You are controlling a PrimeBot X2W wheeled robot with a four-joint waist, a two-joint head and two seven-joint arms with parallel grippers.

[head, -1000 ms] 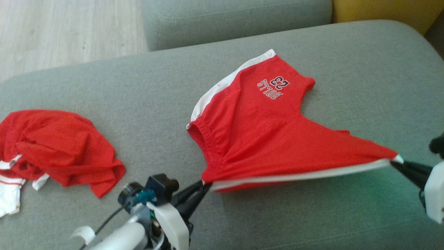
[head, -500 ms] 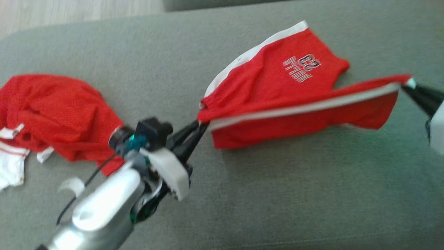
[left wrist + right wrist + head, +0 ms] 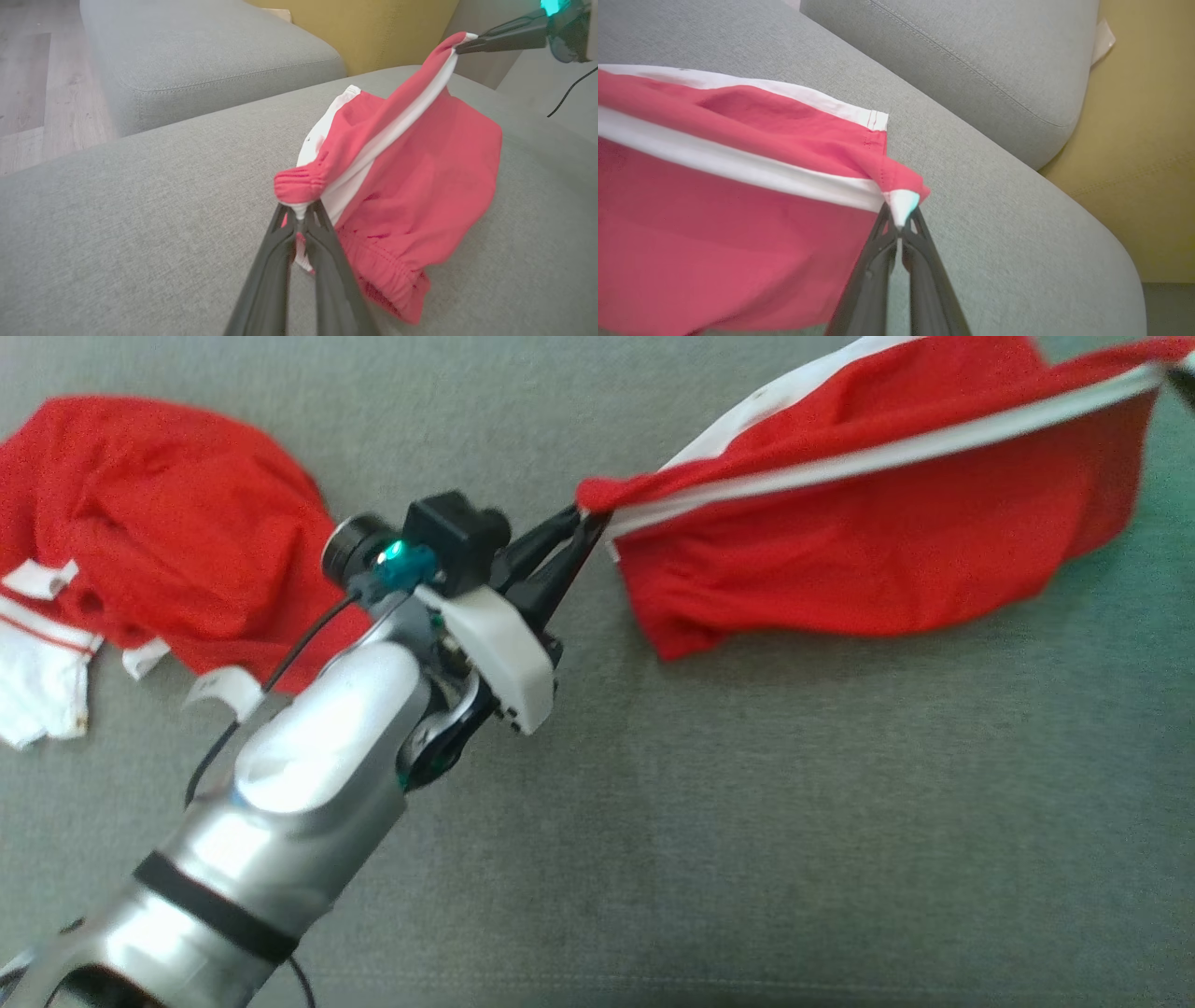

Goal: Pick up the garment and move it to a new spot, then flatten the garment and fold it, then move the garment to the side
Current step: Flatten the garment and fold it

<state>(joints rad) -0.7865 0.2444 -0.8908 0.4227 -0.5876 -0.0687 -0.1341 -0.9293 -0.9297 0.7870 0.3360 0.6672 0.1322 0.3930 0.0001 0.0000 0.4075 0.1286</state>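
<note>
Garment: red fabric shorts with white side stripe (image 3: pixel 868 551), lifted above the grey upholstered sofa seat (image 3: pixel 747 821), body sagging.
Left fingers (image 3: pixel 275 261): closed on the waistband corner.
Right fingers (image 3: pixel 871 280): closed on the white hem tip.
Long axis: along the stripe, fingers to fingers; neither arm nearer.

No lettering or number can be read — not on the garment (image 3: pixel 878 551).

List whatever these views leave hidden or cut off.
- Red shorts: head view, top edge cuts off their upper part.
- Crumpled red-and-white garment: head view, left edge crops it; folds hide its type.
- Right gripper: left wrist view, right edge cuts off its body.
</note>
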